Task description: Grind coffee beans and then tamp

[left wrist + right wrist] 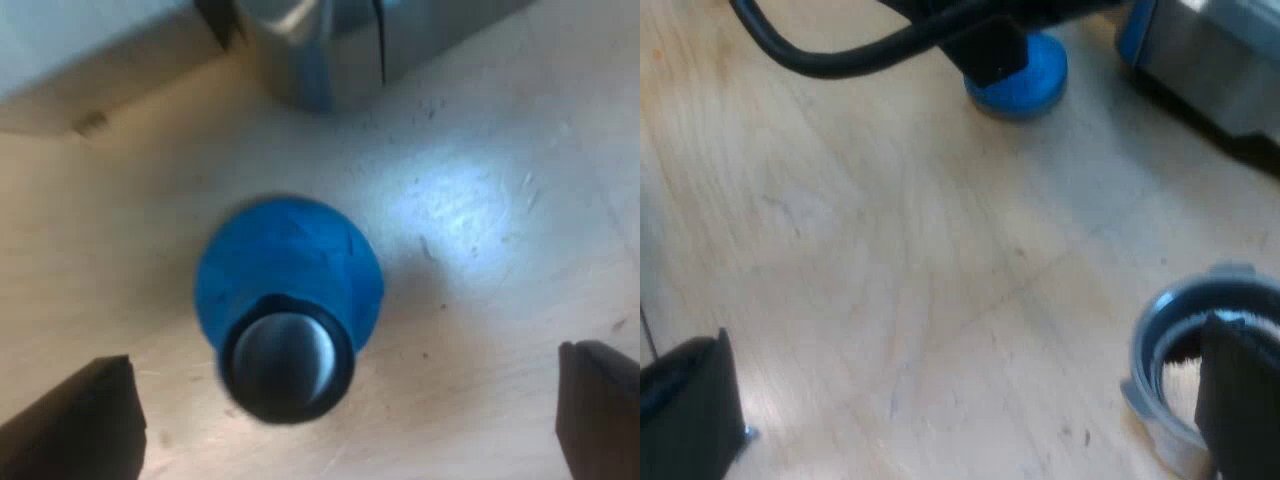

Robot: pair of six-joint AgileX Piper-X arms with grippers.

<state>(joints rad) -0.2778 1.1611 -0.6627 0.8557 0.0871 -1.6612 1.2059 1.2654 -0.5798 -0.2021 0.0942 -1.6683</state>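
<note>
Left hand (338,410): two black, flat-sided fingers (80,420). Right hand (965,405): black, blocky fingers (690,415).

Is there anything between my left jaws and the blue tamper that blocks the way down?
Nothing visible does. The blue tamper stands on the wooden table, directly under the left gripper, whose jaws are wide open on either side of it. The espresso machine is farther off, apart from it.

Qty — 1 blue tamper (290,255), 1 metal holder (1145,350), 1 espresso machine (1210,50).
</note>
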